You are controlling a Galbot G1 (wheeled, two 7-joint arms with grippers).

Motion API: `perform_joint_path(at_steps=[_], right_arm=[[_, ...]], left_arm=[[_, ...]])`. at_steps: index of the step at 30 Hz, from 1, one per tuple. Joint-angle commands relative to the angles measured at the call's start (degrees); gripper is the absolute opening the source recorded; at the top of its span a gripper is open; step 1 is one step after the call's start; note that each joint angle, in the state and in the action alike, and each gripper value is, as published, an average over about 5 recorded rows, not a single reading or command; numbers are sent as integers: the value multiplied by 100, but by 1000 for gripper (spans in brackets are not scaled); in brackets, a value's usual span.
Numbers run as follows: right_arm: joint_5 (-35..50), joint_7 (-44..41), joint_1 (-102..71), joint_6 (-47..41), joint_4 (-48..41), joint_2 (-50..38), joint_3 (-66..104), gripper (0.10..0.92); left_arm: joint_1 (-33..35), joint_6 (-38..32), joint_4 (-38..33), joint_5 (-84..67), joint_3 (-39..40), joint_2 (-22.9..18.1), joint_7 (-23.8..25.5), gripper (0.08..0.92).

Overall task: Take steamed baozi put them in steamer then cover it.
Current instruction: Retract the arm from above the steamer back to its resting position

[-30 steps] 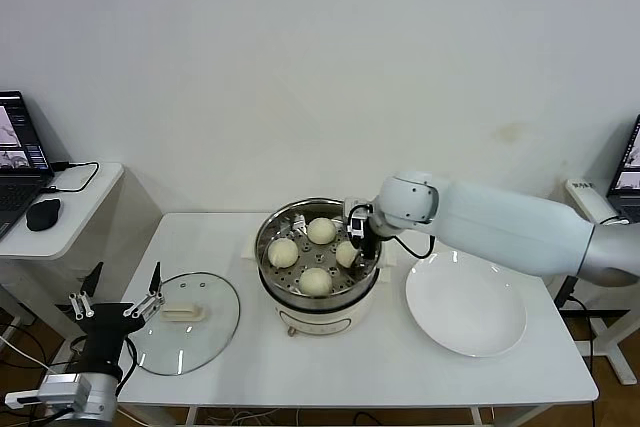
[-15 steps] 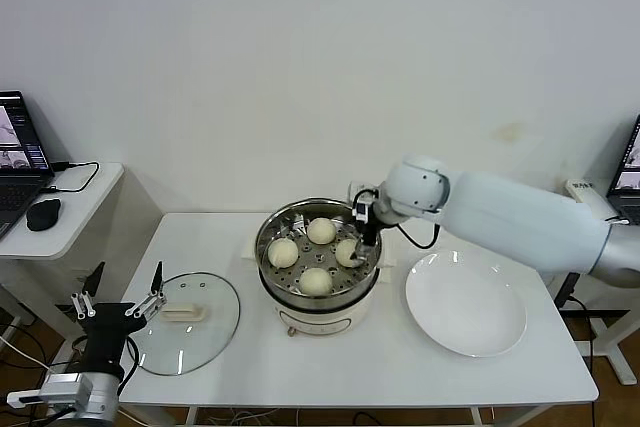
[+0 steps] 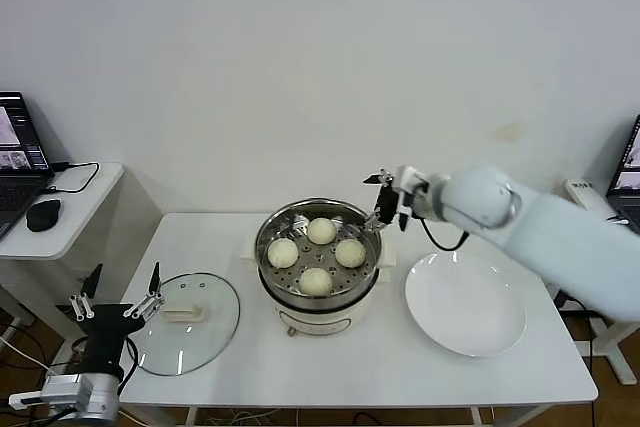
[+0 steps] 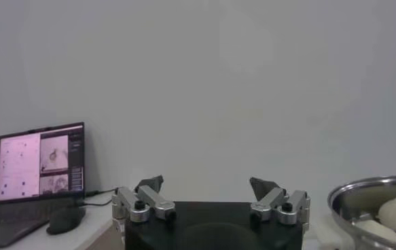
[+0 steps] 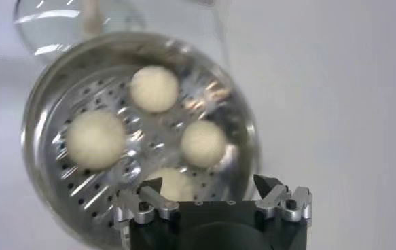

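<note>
Head view, my count: four steamed baozi [image 3: 316, 255] in the steamer [image 3: 318, 299], mid-desk [image 3: 400, 367]. Right gripper [image 3: 388, 206] above its far-right rim, fingers spread, empty. Left gripper [image 3: 118, 299] parked near-left, fingers apart, beside glass lid [image 3: 185, 322].

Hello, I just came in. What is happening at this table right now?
The robot is loading a steamer. All four baozi sit on its perforated tray, and the white plate is bare. The right tool, open and holding nothing, hangs above the steamer's far right rim. The left tool waits open at the table's left edge beside the glass lid, which is not yet on.
</note>
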Motion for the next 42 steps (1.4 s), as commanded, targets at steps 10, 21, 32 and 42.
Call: perform_joint_path(at_steps=[10,21,32,42], right_arm=[[-1854,648,-7455,4519,8,3094,7793,823],[-2027,1049,-8458,4432,517,4497,8565,823],[-2178,1377,-8831,4654,570,4512,8949,823],[-2063,1559,-8818,4706,591,4493,9086,823]], left_arm=[[-168,-797,947,989,370,-160,-161,823],[-524,-1438,2502,7162,-97,347,-3,823],[-407,-1191,3037,8951,-83,651,136,823],[-923,-1136,3455,9078,334,656,205,823]])
